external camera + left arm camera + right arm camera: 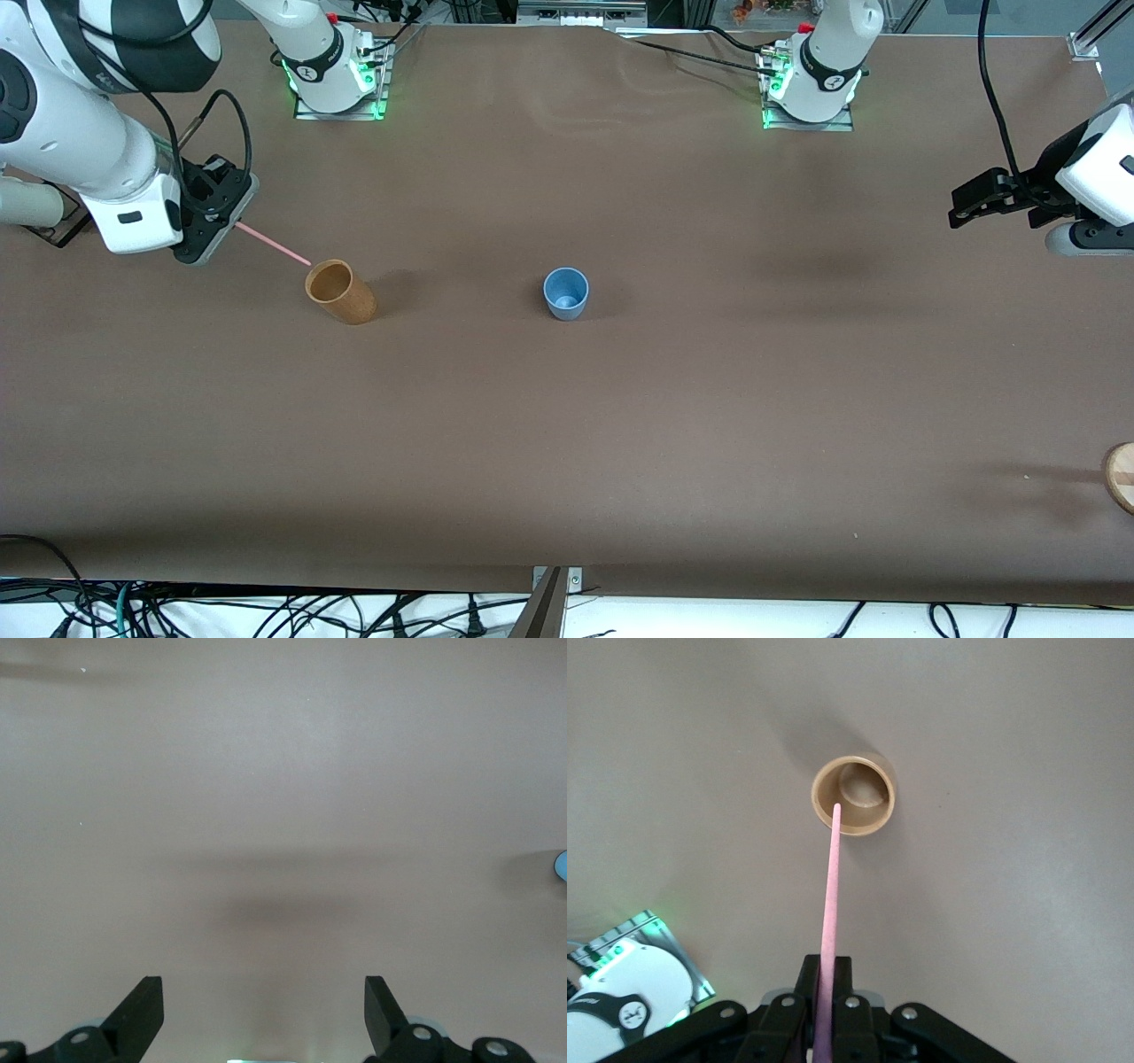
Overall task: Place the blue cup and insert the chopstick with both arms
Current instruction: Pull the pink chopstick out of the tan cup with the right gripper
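Observation:
The blue cup stands upright near the middle of the table; a sliver of it shows at the edge of the left wrist view. My right gripper is shut on the pale-pink chopstick, held up over the table at the right arm's end. In the right wrist view the chopstick runs out from the gripper, and its tip lines up with the rim of a tan-brown cup. My left gripper is open and empty, up over the left arm's end of the table.
The tan-brown cup stands beside the blue cup, toward the right arm's end. A round wooden piece lies at the table edge at the left arm's end, nearer to the front camera. The arm bases stand along the back edge.

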Tool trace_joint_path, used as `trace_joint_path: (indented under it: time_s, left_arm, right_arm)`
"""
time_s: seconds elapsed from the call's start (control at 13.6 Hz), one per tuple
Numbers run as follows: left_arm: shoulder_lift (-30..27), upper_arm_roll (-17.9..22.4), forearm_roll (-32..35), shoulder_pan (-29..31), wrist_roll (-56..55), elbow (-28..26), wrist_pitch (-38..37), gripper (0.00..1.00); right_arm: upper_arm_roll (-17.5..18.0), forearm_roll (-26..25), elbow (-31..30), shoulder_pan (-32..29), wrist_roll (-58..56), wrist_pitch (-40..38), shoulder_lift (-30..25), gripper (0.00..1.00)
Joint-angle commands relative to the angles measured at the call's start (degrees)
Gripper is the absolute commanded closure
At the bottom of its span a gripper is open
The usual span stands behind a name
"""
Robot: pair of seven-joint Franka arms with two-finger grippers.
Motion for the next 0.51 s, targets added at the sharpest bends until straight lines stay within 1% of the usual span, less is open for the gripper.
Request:
trace_joint_path:
  time_s: [0.0,0.22,0.44]
  left_arm:
    - [-0.56,0.26,-0.96,-0.15,0.86,0.24,0.14,0.0]
    - [-0.47,0.26,-1.05,-0.23,0.86,0.24,0.14,0.0]
    - [-0.12,0.26,-1.05,0.03,0.86,0.24,0.14,0.0]
  right_arm:
    - [0.69,0.59,7.42,4.83,10.92,-4.38,6.66,1.0]
    - [0.43,5.06,12.42,12.03,27.52,-4.39,12.19,1.0]
    - [0.43,6.83,19.88,19.58,43.54,-4.03,19.3,1.0]
